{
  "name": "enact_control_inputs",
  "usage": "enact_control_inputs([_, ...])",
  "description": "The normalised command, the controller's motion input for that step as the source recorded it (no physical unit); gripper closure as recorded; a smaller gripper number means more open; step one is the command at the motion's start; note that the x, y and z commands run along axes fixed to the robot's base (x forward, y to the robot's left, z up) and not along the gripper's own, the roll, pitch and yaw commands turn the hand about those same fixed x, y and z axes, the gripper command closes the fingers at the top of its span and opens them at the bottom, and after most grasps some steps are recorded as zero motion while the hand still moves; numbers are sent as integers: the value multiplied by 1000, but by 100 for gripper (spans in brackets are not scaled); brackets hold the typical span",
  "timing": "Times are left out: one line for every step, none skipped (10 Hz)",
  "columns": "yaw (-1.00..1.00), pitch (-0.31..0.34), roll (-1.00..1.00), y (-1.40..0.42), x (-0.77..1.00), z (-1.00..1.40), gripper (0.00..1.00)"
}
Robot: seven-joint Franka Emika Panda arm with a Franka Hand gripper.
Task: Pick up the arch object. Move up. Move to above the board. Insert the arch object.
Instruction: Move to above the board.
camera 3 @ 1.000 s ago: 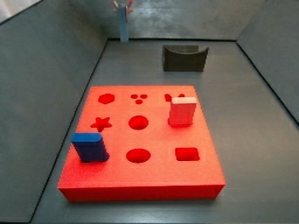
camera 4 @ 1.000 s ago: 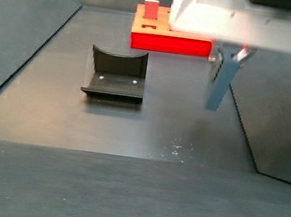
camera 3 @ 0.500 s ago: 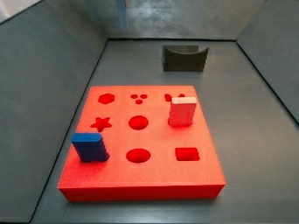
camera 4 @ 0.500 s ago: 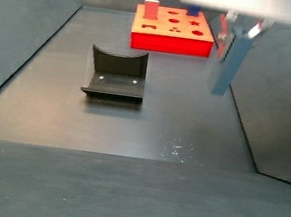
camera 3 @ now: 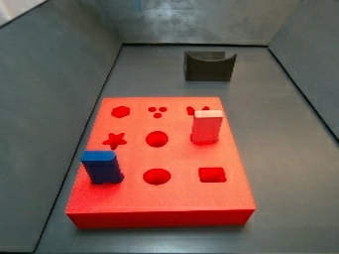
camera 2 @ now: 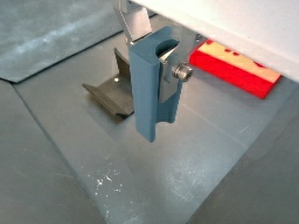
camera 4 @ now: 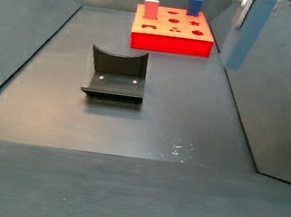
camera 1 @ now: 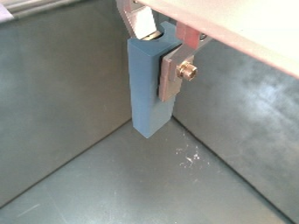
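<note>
My gripper (camera 1: 158, 61) is shut on the arch object (camera 1: 149, 87), a long blue-grey block with a curved notch in its upper end, seen in both wrist views (camera 2: 152, 96). It hangs upright, high above the dark floor. In a side view the arch object (camera 4: 252, 34) shows at the top right edge, level with the board (camera 4: 170, 43) but off to its right. The board (camera 3: 133, 198) is a bright red slab with star, circle, square and dot holes. The gripper is out of the other side view.
The dark fixture (camera 4: 115, 74) stands on the floor in front of the board, also seen in a side view (camera 3: 209, 65) and a wrist view (camera 2: 111, 87). A pinkish-red block (camera 3: 207, 126) and a blue block (camera 3: 101, 166) stand on the board. Grey walls ring the floor.
The gripper has risen with the arch object and drifted right; its body has left the side view and only the block and a fingertip still show.
</note>
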Motion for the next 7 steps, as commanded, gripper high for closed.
enact_control_inputs([6, 55, -124, 18, -19, 1000, 100])
enact_control_inputs([2, 55, -125, 19, -16, 1000, 100])
enact_control_inputs([-1, 54, -125, 20, -11, 1000, 100])
enact_control_inputs([-5, 54, -126, 20, -8, 1000, 100])
enact_control_inputs([-7, 54, -126, 21, -5, 1000, 100])
enact_control_inputs([-10, 56, -128, 22, 1, 973, 100])
enact_control_inputs([-13, 56, -128, 20, 4, 808, 100])
